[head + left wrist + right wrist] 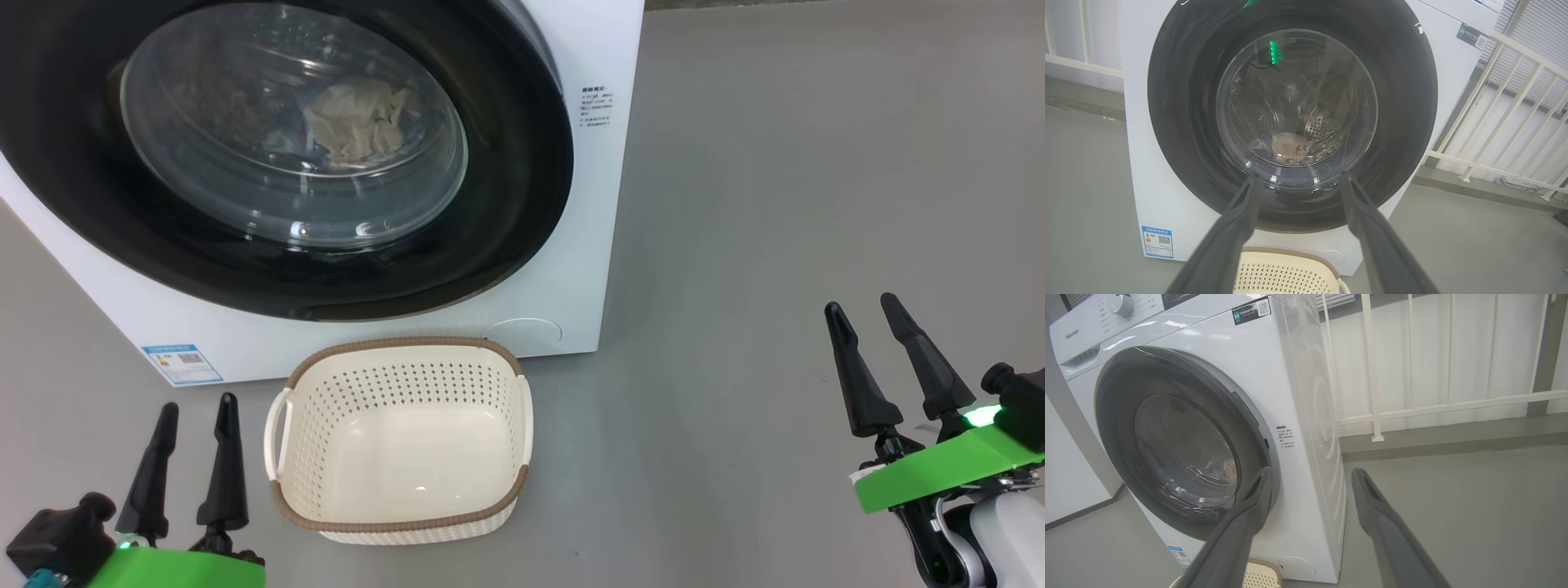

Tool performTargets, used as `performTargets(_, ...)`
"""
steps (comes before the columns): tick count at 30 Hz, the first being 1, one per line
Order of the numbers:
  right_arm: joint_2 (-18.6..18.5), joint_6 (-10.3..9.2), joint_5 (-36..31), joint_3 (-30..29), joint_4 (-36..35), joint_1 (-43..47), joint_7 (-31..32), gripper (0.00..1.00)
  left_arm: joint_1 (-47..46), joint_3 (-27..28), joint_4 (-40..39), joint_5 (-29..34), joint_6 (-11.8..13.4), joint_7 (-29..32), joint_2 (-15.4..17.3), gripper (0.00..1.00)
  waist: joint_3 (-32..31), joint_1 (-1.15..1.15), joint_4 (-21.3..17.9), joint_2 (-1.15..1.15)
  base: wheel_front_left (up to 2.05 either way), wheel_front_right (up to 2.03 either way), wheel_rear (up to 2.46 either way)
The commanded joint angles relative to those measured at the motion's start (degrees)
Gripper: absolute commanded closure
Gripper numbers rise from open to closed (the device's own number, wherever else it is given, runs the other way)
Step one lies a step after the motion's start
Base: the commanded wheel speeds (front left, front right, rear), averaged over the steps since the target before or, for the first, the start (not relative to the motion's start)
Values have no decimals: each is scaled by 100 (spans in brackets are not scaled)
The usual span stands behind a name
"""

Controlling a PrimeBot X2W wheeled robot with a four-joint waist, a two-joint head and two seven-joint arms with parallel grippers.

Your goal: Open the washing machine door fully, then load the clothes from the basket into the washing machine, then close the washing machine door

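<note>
The washing machine [608, 73] stands in front of me with the washing machine door [498, 171] shut flat against its front, black rim around clear glass. Through the glass, crumpled clothes [359, 122] lie in the drum, pale beige with a bit of blue. In the left wrist view the door [1184, 122] faces me and the clothes [1290, 147] rest low in the drum. The basket [400, 343] sits on the floor below the door with nothing inside. My left gripper [198, 402] is open left of the basket. My right gripper [860, 304] is open, well to its right.
Grey floor [775, 204] spreads to the machine's right. A white railing [1376, 375] runs behind and beside the machine. A blue label sticker [181, 363] marks its lower left front, and a round white cover [522, 333] sits just behind the basket.
</note>
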Motion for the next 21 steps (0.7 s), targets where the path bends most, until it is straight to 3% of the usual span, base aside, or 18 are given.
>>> performTargets(1,-86,-15,-66,73,-109,40,-45,0,-112,180,-142,-20,-20,-37,152,0,0,0,5,0,0,0,0)
performTargets(21,-50,-15,-70,133,-9,38,-45,0,-116,174,-159,-46,-20,-37,146,0,38,0,9,0,0,0,0)
